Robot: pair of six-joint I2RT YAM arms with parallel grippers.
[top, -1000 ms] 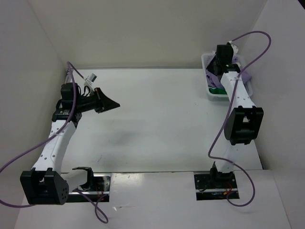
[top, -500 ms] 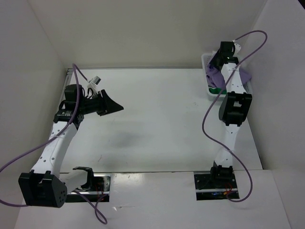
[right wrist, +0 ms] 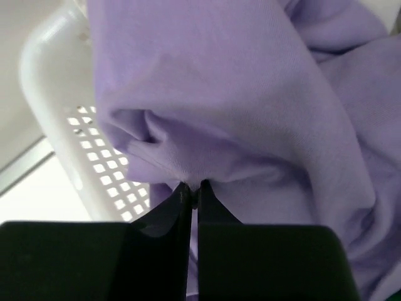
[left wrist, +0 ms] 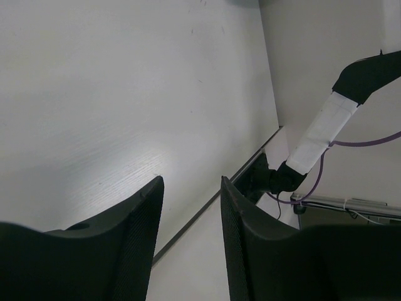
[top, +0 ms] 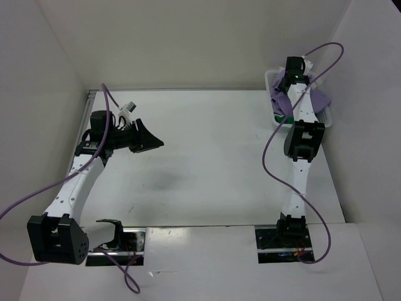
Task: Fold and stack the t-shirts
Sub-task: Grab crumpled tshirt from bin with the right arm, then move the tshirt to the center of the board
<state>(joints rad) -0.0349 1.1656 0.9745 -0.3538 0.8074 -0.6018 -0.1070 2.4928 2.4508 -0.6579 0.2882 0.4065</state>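
Tabletop [top: 213, 157]: white, with a faint grey smudge near the centre.
Walls [top: 188, 44]: white, on 3 sides.
Basket [right wrist: 56, 125]: white mesh, far right corner.
Lavender t-shirt [right wrist: 238, 94]: heaped in the basket.
Right gripper [right wrist: 191, 188]: fingers pinched on a lavender fold.
Left gripper [left wrist: 191, 188]: fingers apart, above the left part of the tabletop.
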